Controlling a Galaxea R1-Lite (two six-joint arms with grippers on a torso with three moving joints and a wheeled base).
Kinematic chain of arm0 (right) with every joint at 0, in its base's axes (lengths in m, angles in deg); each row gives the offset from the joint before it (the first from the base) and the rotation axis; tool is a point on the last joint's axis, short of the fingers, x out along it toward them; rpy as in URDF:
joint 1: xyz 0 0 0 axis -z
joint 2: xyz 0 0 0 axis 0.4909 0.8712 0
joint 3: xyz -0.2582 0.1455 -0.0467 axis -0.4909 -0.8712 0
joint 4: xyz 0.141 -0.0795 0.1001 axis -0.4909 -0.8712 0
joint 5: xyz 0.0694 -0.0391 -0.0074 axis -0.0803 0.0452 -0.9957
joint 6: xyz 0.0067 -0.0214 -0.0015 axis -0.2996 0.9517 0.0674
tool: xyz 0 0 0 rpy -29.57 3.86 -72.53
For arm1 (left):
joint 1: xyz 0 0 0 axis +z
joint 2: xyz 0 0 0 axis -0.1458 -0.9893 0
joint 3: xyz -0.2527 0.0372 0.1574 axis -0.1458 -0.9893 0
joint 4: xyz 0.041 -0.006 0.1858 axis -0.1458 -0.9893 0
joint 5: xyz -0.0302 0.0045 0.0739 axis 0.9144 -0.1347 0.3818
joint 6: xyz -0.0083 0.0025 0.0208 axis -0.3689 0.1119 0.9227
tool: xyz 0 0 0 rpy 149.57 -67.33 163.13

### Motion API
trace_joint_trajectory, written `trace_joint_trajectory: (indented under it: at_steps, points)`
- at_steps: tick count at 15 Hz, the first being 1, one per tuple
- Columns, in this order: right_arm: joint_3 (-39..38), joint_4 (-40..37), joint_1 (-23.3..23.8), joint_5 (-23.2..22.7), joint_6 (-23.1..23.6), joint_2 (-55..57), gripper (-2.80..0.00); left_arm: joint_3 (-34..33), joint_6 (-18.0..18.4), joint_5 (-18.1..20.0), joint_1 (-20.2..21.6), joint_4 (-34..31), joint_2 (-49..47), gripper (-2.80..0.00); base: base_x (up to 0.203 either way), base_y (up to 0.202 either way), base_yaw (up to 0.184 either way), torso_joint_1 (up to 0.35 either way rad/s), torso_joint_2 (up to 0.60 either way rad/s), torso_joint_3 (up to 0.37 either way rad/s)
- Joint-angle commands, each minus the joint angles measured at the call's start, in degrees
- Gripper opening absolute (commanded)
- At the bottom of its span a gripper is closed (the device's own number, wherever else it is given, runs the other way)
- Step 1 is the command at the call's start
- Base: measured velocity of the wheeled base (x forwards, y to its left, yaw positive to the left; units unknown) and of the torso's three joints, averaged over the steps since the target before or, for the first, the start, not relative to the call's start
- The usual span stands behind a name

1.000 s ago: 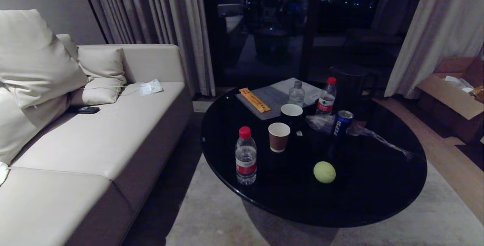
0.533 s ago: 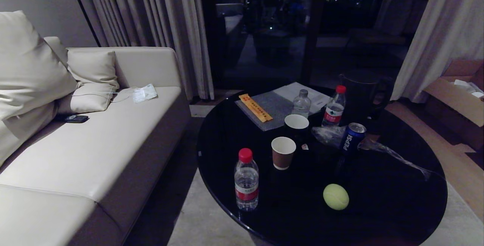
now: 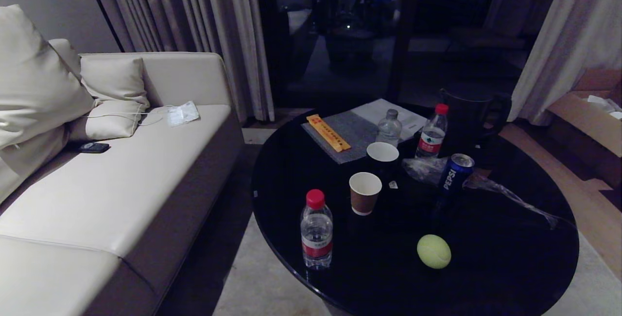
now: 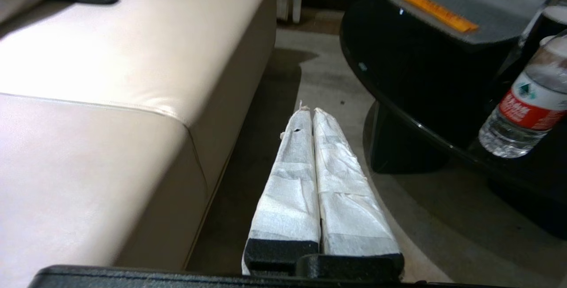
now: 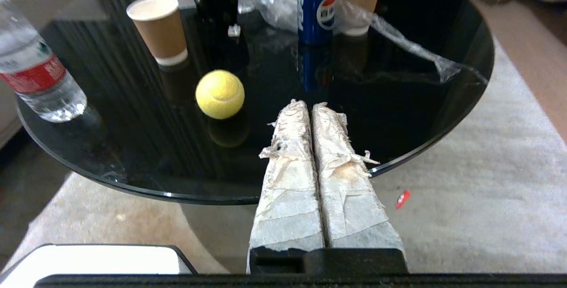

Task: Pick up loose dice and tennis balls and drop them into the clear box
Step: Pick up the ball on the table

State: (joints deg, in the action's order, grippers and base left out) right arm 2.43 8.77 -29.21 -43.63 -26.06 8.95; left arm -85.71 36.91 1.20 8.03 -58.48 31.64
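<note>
Both grippers hang low at the near side, outside the head view. The left gripper (image 4: 310, 113) has its tape-wrapped fingers pressed together with nothing between them, over the strip of carpet (image 4: 323, 79) between the cream sofa (image 3: 121, 184) and the table. The right gripper (image 5: 308, 106) is likewise closed and empty, its tips over the near rim of the round black glass table (image 3: 486, 277).

The only task thing in sight is one tennis ball (image 3: 434, 251), lying loose on the glass near the table's near edge, just left of the right gripper's tips and apart from them. No dice and no clear box show in any view.

To the ball's left stands a red-capped water bottle (image 3: 316, 229), close to the table's left rim. Farther back, a brown paper cup (image 3: 365, 193) stands left of the ball's line, and a dark cup with a white inside (image 3: 382, 155) just behind it. A blue Pepsi can (image 3: 454, 172) stands directly beyond the ball, with crumpled clear plastic wrap (image 3: 505, 193) trailing to the right. At the far side are two more bottles (image 3: 431, 132), a grey mat (image 3: 347, 133) with an orange strip (image 3: 328, 132) on it, and a dark pitcher (image 3: 471, 112). On the sofa lie a phone (image 3: 94, 147) and a face mask (image 3: 182, 113). Curtains (image 3: 209, 29) flank a dark window beyond.
</note>
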Motion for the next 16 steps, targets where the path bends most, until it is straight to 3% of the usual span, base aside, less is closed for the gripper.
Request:
trace_joint_trajectory:
  at_steps: [1,6,8,11,16]
  points:
    - [0.00,-0.05,-0.01,-0.03,0.03,0.09,-2.80,-0.09,-0.22,-0.05,0.00,0.01,-0.09,-2.80,0.000,0.000,0.000,0.005,0.00,-0.190]
    - [0.23,-0.26,-0.01,0.16,0.25,0.09,-2.80,-0.09,-0.57,-0.13,0.00,0.10,-0.09,-2.80,0.000,0.000,0.000,0.002,0.00,-0.139]
    - [3.95,-0.69,-0.01,-0.34,0.61,1.80,-2.80,-0.09,-0.74,-0.13,0.00,0.10,-0.09,-2.80,0.000,0.000,0.000,0.000,0.00,-0.013]
    - [12.20,-1.89,-0.01,-1.70,0.51,15.82,-2.80,-0.09,-0.74,-0.13,0.00,0.10,-0.09,-2.80,0.000,0.000,0.000,0.000,0.00,0.000]
    - [23.19,-1.70,-1.17,-8.31,0.31,43.67,-2.80,-0.09,-0.74,-0.13,0.00,0.10,-0.09,-2.80,0.000,0.000,0.000,0.000,0.00,0.000]
